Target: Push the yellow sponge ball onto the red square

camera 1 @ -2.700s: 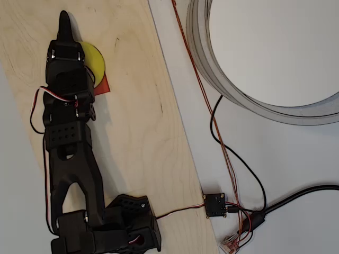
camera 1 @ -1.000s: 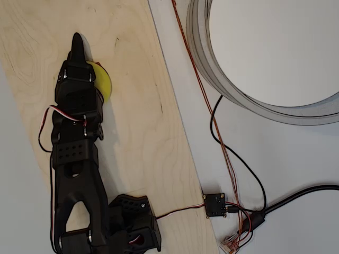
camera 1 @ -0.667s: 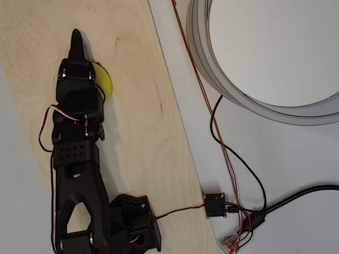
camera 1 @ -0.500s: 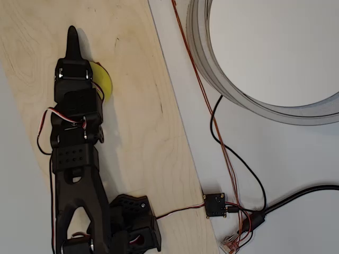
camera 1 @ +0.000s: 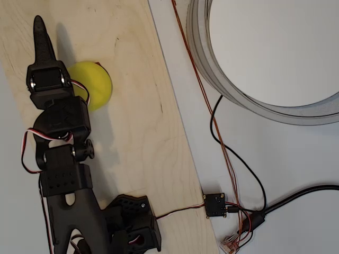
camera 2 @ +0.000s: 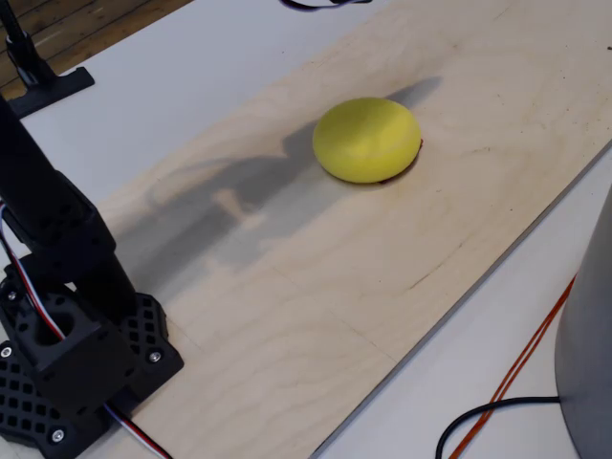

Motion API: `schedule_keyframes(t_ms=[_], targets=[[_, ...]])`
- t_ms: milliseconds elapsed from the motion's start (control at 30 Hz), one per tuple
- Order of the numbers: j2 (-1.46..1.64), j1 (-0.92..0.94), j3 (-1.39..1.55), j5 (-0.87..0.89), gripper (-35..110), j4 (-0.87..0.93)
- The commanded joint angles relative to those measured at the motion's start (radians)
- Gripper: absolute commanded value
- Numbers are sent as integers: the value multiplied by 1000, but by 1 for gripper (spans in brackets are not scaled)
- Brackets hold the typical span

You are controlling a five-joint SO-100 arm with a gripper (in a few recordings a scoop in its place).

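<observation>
Wooden board [camera 1: 137,132]: pale plywood, lying slantwise on the white desk [camera 1: 296,153]; carried the arm base and the task items.

Yellow sponge ball [camera 1: 95,83]: rested on the board near its upper end in the overhead view, just to the right of the arm's wrist, part of its left edge hidden under the arm. In the fixed view the ball [camera 2: 367,139] sat clear of the arm, with the arm's shadow falling across the board to its left.

Red square [camera 1: 97,64]: almost wholly covered by the ball; only a thin red sliver showed at the ball's upper edge in the overhead view, and a dark red trace at the ball's right rim [camera 2: 419,145] in the fixed view.

Jaws [camera 1: 38,29]: black, seen from above as a single narrow point reaching toward the top of the picture, up and to the left of the ball, apart from it; they were partly open, holding nothing.

Arm base [camera 2: 72,368]: black, perforated, standing at the lower left of the fixed view.

Grey ring [camera 1: 222,79]: large, round, on the desk to the right of the board.

Cables [camera 1: 233,159]: black and orange, running on the desk beside the board to a small black module [camera 1: 215,204].
</observation>
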Motion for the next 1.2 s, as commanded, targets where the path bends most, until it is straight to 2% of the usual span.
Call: schedule_keyframes(t_ms=[0, 333, 533, 733, 800, 867, 900, 1167], targets=[[72, -8, -55, -14, 23, -2], [178, -23, -77, -94, 25, -2], [235, -44, -75, -253, 38, -5], [253, -40, -72, -244, 41, -5], [256, -37, -78, -245, 37, -6], [250, -23, -98, -222, 8, -43], [239, -8, -120, -196, 0, -43], [215, 31, -127, -166, 0, -44]])
